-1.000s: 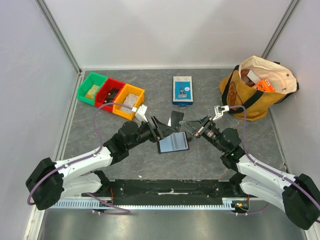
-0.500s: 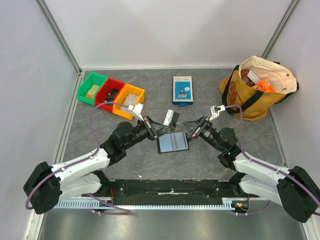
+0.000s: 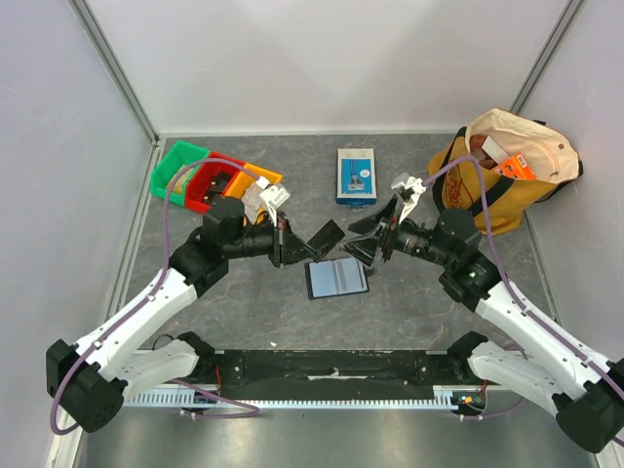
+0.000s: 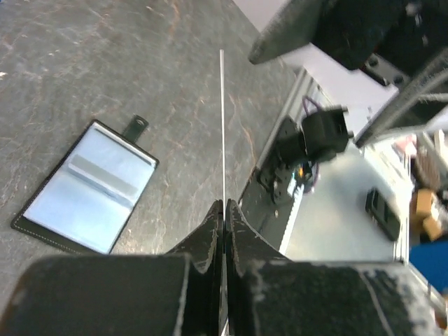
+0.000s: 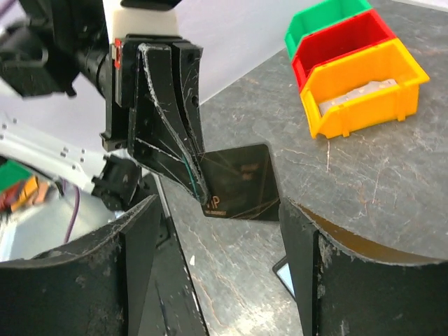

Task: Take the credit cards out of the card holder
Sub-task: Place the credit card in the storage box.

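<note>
Holding one dark card (image 3: 325, 236) clear of the open holder (image 3: 336, 278) in the clamped left tool (image 3: 295, 248), right tool (image 3: 363, 241) spread apart; leftover cards unclear.

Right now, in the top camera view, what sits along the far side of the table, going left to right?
From the left: green bin → red bin → orange bin → blue-and-white box → yellow tote bag.

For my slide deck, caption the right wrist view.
Left pincer grips a black credit card above the table; three coloured bins behind.
</note>
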